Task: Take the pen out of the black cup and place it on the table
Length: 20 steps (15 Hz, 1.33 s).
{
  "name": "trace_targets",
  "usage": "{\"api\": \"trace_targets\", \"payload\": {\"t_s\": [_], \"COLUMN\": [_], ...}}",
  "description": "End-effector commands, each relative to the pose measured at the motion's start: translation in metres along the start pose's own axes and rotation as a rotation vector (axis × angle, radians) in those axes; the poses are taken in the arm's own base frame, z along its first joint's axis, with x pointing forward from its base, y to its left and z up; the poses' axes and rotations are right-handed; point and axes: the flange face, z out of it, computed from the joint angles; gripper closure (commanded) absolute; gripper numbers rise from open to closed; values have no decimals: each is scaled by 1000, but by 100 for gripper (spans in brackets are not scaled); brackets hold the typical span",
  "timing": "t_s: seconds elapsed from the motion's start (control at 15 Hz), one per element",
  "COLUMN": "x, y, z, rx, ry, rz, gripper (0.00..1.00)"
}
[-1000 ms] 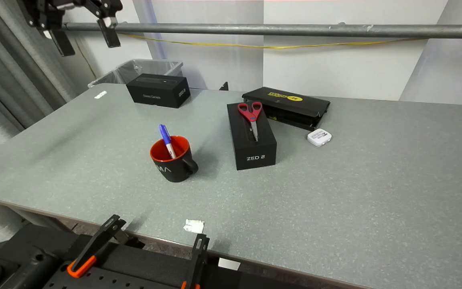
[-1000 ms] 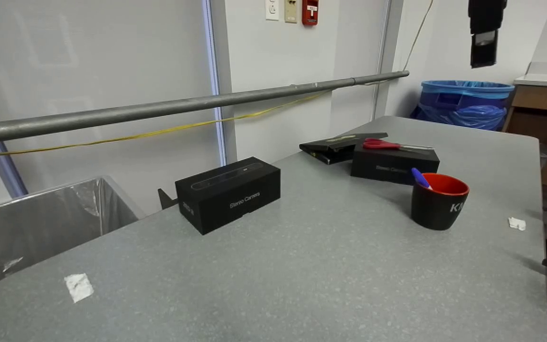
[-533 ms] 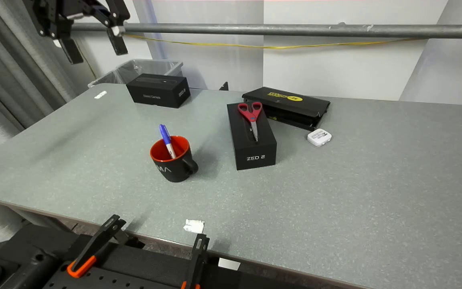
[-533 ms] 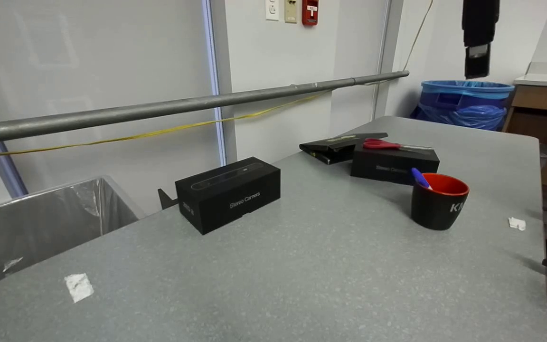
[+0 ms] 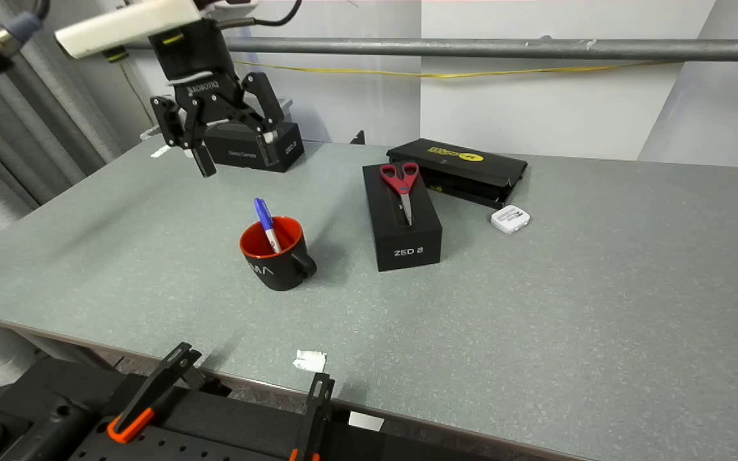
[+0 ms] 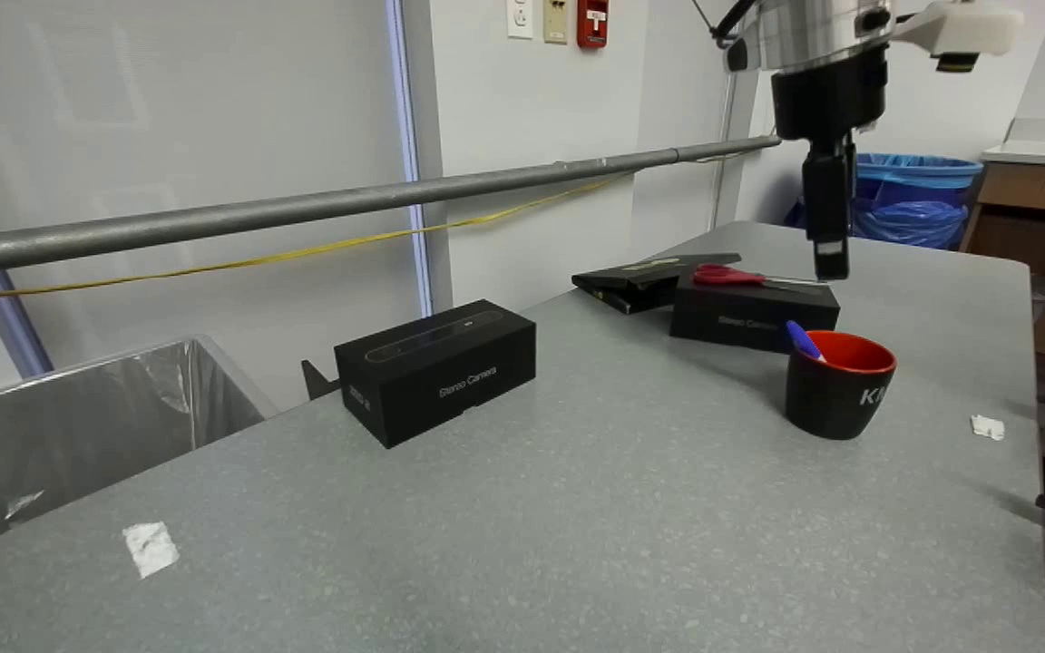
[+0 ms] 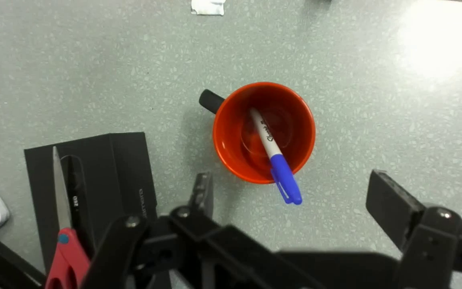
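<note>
The black cup (image 5: 279, 272) stands upright on the grey speckled table (image 5: 535, 333); it also shows in the other views (image 6: 835, 408) (image 7: 225, 148). The pen (image 5: 264, 214), a white marker with a blue cap, leans inside it, cap up and past the red rim. The cap (image 7: 285, 180) points toward my gripper in the wrist view. My gripper (image 5: 238, 161) is open and empty, in the air above and beyond the cup, as an exterior view (image 6: 832, 263) also shows. In the wrist view the gripper's (image 7: 295, 196) fingers stand wide apart, one each side of the cap, touching nothing.
Red-handled scissors (image 5: 401, 186) lie on a black box (image 5: 407, 246) beside the cup. A flat black case (image 5: 459, 168) and a small white case (image 5: 510, 219) lie behind. Another black box (image 6: 441, 381) stands near the back edge. A metal rail (image 5: 439, 47) runs along the wall.
My gripper has come down and nearer to the cup, moving right in one exterior view and left in the other. It stays open. The cup and pen have not moved.
</note>
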Motion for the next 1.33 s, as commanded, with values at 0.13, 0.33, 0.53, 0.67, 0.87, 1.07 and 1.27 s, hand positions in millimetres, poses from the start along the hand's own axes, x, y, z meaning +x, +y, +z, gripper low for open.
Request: {"api": "trace_targets", "payload": {"t_s": [0.13, 0.33, 0.53, 0.67, 0.87, 1.07, 1.27], "x": [11, 13, 23, 30, 39, 48, 52], "y": [3, 2, 0, 0, -1, -6, -13], "z": [18, 17, 29, 39, 53, 65, 72], "rx": [11, 12, 9, -1, -10, -11, -10], "ry": [-29, -26, -50, -65, -92, -114, -133], "rz": [-8, -9, -54, -56, -60, -65, -73], "gripper": [0, 0, 0, 0, 0, 0, 0]}}
